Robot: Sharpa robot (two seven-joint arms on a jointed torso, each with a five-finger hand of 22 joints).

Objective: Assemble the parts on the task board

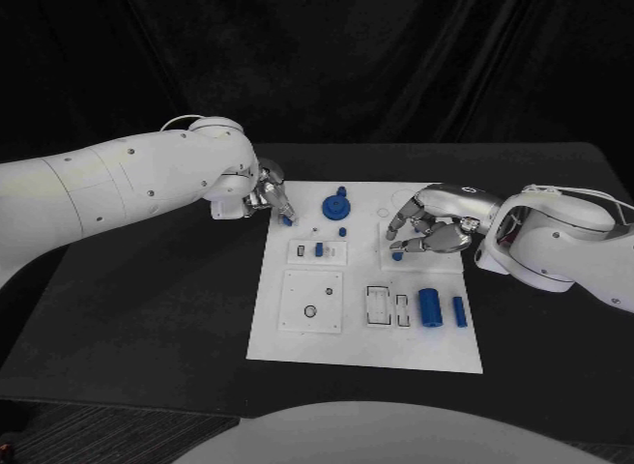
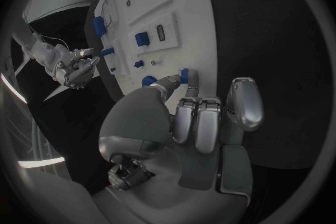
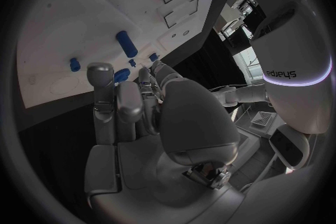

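The white task board point(image 1: 366, 343) lies mid-table. At its far left corner my left hand point(image 1: 266, 196) pinches a small blue peg point(image 1: 287, 219) between thumb and a fingertip, down at the board's surface; the left wrist view shows the same peg point(image 2: 185, 75) at the fingertips. My right hand point(image 1: 431, 225) hovers over the board's far right part, fingers curled, holding nothing, with a small blue part point(image 1: 398, 256) on the board below its fingertips. A round blue part point(image 1: 336, 205) stands between the hands.
A short blue peg point(image 1: 342, 232) and a small plate with a blue piece point(image 1: 323, 250) sit mid-board. Near the right edge lie a large blue cylinder point(image 1: 429, 305) and a thinner one point(image 1: 459, 310), beside two rectangular slots point(image 1: 380, 304). A square plate point(image 1: 313, 301) lies on the left.
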